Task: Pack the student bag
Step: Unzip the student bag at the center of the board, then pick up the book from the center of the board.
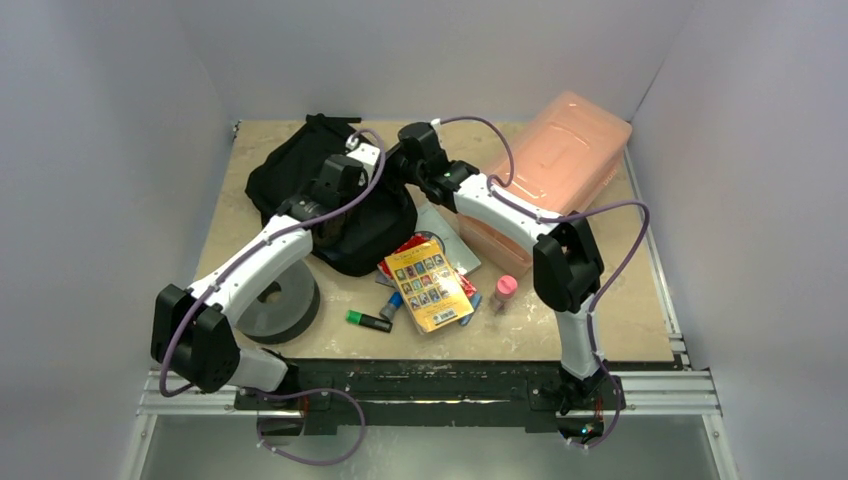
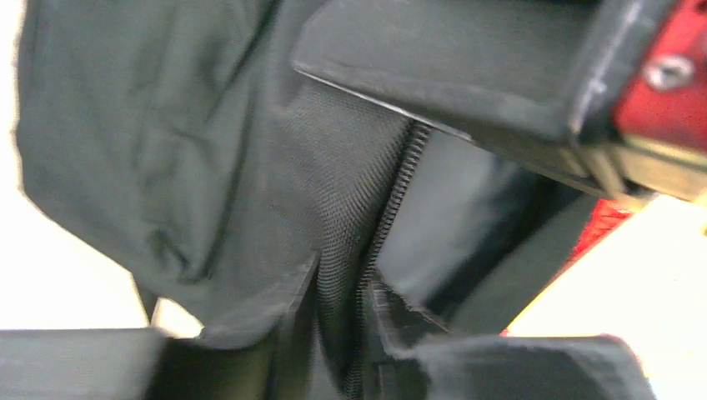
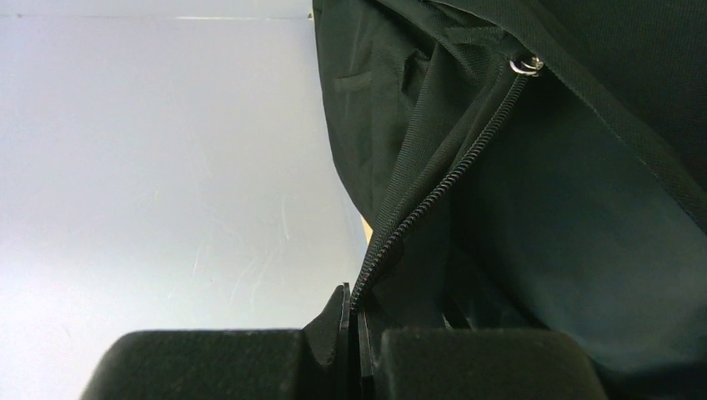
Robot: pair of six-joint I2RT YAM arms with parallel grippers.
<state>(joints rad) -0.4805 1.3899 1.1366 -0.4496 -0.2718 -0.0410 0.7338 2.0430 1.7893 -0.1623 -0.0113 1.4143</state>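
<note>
Seen from above, both arms are reaching away from their bases at the near edge of the worktop. The left arm is stretching diagonally toward the far middle, passing over a dark grey foam ring. The right arm is rising from its base, bending sharply at the elbow and angling left toward the same spot.

Between the arms, a green highlighter, a yellow booklet and a small pink-capped bottle are lying.

Beyond them, the student bag is sitting at the far left of the worktop, with both wrists meeting at its right edge. The left pincer is closing, its jaws nearly shut around the bag's zip edge. The right pincer is clenched, grasping the bag's zip tape. A translucent pink box is lying at the far right.
</note>
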